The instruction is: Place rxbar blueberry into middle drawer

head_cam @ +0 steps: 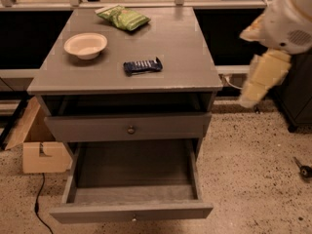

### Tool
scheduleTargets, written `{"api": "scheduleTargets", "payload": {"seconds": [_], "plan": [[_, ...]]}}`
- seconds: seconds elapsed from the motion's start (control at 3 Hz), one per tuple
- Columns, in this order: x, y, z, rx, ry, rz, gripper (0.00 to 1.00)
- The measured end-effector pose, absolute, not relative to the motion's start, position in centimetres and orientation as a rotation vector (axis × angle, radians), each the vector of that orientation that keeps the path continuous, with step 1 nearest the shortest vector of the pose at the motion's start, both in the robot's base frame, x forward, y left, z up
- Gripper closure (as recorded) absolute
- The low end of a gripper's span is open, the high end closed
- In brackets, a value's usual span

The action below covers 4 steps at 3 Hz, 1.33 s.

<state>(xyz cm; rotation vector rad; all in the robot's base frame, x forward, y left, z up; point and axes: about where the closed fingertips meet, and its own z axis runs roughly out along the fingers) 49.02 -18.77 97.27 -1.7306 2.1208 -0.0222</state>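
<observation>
Hanging right of the cabinet (195,67) edge, the hand (249,97), grip unclear, is well apart from the rxbar blueberry (142,66).

floor (253,179): speckled stone | grey cabinet (190,57) centre | cardboard box (44,156), apparently, left

Robotics lab or test room, not a home. Speckled hard floor (243,179), a lone grey cabinet (87,128) pushed against a metal rail (219,5) with dark panels (229,38) below. Cardboard box (44,155) and loose black cable (38,199) on the floor at left. Cream robot arm (287,18) at right, its tool (247,97) hanging beside the surface (185,57), off its right edge.
</observation>
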Motion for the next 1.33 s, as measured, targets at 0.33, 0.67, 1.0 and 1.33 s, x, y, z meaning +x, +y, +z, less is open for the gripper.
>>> {"api": "scheduleTargets", "payload": {"seconds": [0.33, 0.67, 1.0, 1.33], "plan": [[55.2, -15.3, 95.4, -1.718, 2.051, 0.100, 0.00], [60.1, -11.7, 93.6, -1.695, 2.012, 0.213, 0.00], [64.1, -7.6, 92.2, -1.675, 1.963, 0.338, 0.00], [64.1, -7.6, 92.2, -1.675, 1.963, 0.338, 0.00]]}}
